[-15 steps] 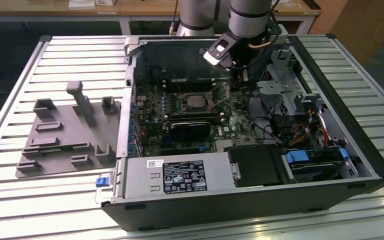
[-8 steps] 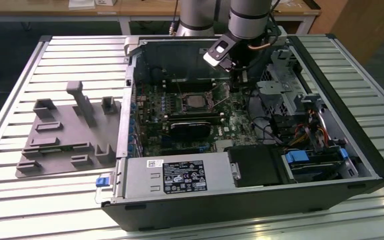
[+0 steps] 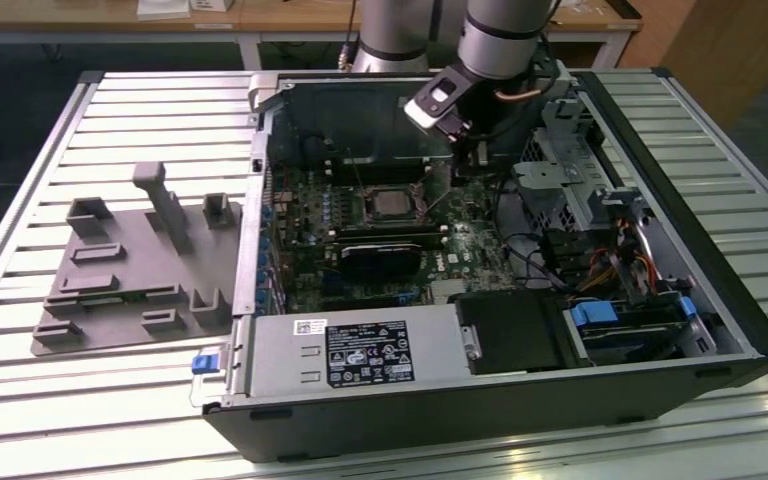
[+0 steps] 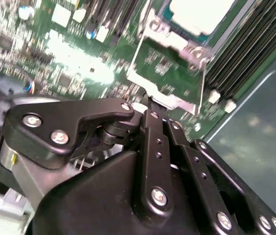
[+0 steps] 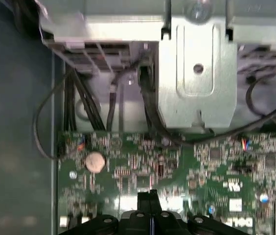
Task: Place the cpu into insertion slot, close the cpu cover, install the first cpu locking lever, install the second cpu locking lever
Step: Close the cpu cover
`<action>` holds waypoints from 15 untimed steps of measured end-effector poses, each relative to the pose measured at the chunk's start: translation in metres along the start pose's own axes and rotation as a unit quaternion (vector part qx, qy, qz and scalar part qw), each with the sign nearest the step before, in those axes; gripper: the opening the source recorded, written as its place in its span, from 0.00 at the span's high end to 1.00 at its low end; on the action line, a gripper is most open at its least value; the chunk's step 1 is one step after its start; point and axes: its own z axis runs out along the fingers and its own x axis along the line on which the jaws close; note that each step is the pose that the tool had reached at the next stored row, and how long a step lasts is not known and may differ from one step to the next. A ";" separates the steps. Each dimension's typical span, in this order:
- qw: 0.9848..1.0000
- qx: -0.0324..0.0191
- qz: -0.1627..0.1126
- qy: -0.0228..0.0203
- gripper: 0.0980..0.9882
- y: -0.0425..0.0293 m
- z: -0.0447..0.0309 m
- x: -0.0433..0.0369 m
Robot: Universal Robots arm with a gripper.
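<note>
Now | cpu [image 4: 199, 14]: pale silvery square top, set flat in green board [image 4: 79, 73] | jaws: pressed together, empty

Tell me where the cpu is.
The small square silvery-topped cpu lies on the green circuit board mid-case, just toward the exterior view's left of the black hand.

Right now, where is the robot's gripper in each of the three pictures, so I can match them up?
Exterior view: the gripper reaches down into the open computer case, to the exterior view's right of the cpu.
Second wrist view: the gripper points at the edge of the cpu cover.
First wrist view: the gripper hangs over the board.
Shared landmark: the green circuit board.
</note>
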 end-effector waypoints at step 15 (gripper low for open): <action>1.000 0.027 -0.001 -0.001 1.00 -0.0096 0.0011 -0.0002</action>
